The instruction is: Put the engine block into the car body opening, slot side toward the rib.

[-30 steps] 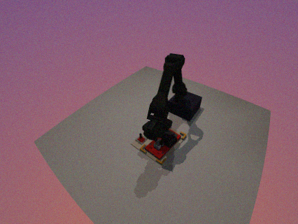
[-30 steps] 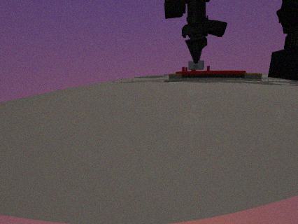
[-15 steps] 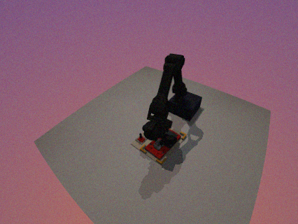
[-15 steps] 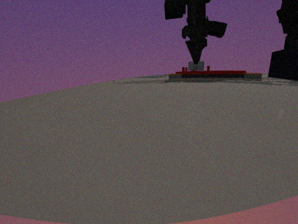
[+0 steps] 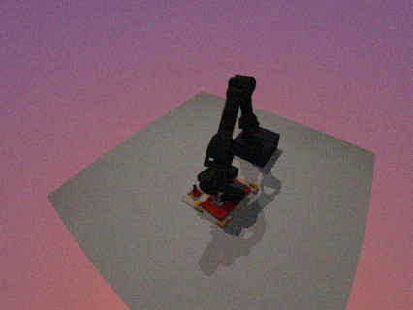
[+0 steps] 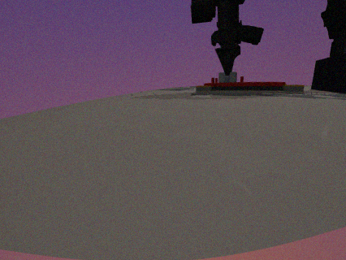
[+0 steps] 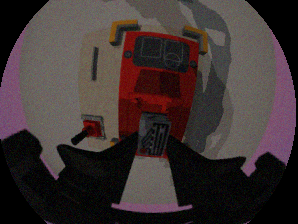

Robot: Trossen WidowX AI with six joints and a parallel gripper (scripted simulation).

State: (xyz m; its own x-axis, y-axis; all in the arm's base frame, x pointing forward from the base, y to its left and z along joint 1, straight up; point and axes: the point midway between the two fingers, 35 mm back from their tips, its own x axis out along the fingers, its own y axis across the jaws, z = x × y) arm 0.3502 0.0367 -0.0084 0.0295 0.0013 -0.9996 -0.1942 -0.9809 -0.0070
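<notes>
The grey engine block (image 5: 219, 201) (image 6: 227, 77) (image 7: 154, 135) is upright between my fingers, its dark grooved top showing in the wrist view. My gripper (image 6: 228, 75) (image 7: 152, 136) is shut on it from both sides. The red car body (image 5: 218, 211) (image 6: 264, 84) (image 7: 127, 90) lies flat below. The block is over the end of the body nearer the wrist camera. In the exterior view its lower edge meets the line of the body's top, and most of its height stands above. The opening's edges and the rib are hidden by block and fingers, so the depth cannot be told.
The body lies on a pale board (image 5: 189, 199) (image 6: 252, 89) (image 7: 102, 95) with yellow corner brackets (image 5: 253, 187) (image 7: 118, 32). A red base with a black lever (image 5: 195, 192) (image 7: 91, 129) stands beside the body. Small red posts (image 6: 242, 79) rise near the block. The dark arm base (image 5: 262, 145) is behind.
</notes>
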